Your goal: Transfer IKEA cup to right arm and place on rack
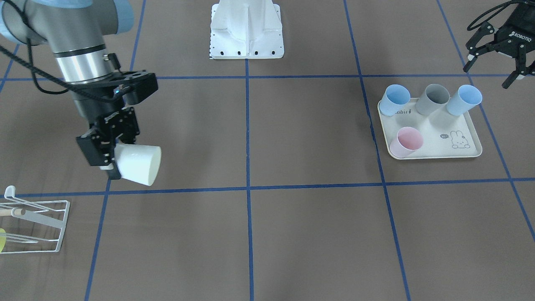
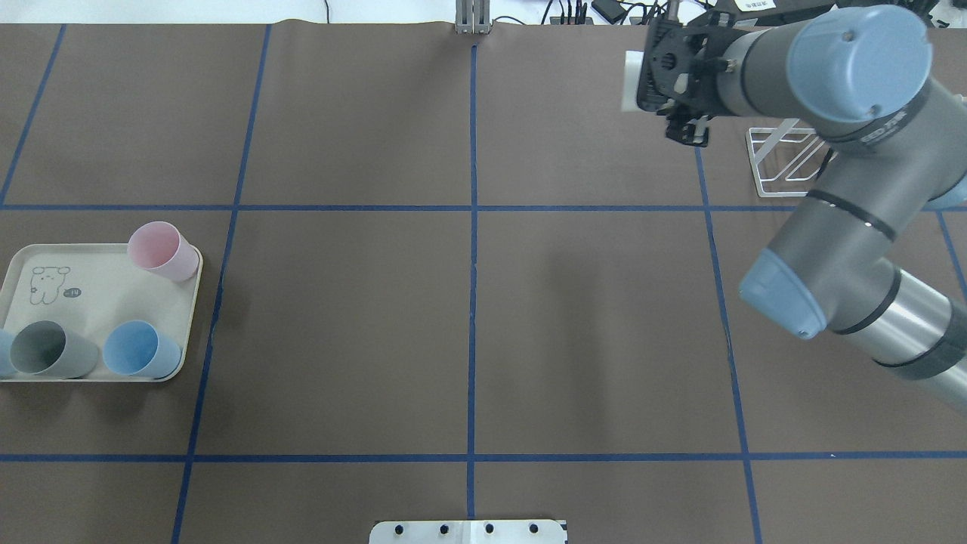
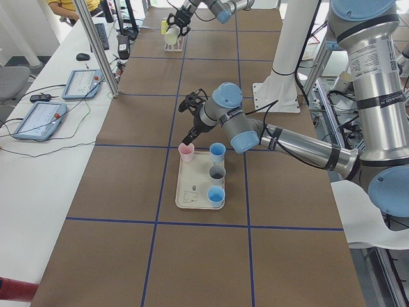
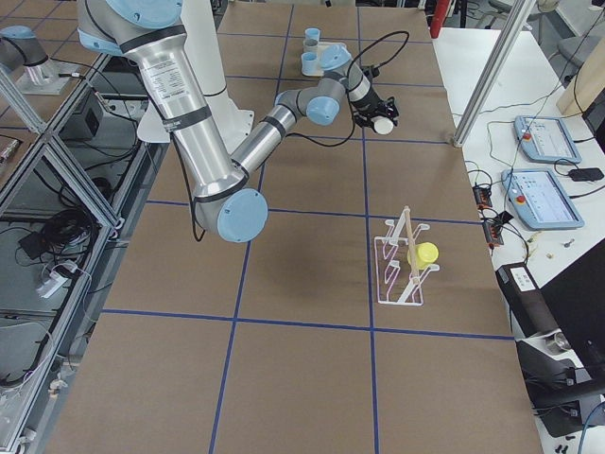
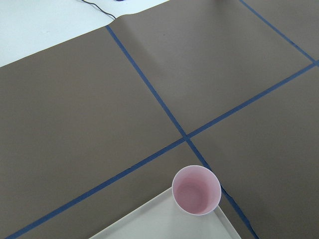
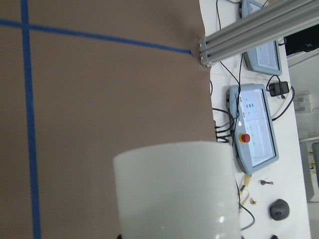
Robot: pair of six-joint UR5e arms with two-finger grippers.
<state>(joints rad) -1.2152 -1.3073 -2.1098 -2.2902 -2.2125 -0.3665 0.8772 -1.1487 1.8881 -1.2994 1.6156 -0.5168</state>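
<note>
Since IKEA cup (image 1: 140, 164) lies sideways, pinched in right pincer (image 1: 109, 161), transfer judged done. Left pincer (image 1: 490, 76) spread, empty, well apart. Remaining: carry to rack (image 1: 46, 228), near, below pincer; hang it.

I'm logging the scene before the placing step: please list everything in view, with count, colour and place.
white cup: one, white, held on its side above the table.
rack: one, white wire with wooden dowel, table's end on the robot's right.
yellow cup: one, yellow, on the rack.
tray: one, cream with rabbit drawing, robot's left side.
blue cups: two, pale blue, on the tray.
grey cup: one, grey, between the blue cups.
pink cup: one, pink, tray's corner.
base plate: one, white, robot's table edge.
right pincer: black, shut on the white cup.
left pincer: black, open, beside the tray.
</note>
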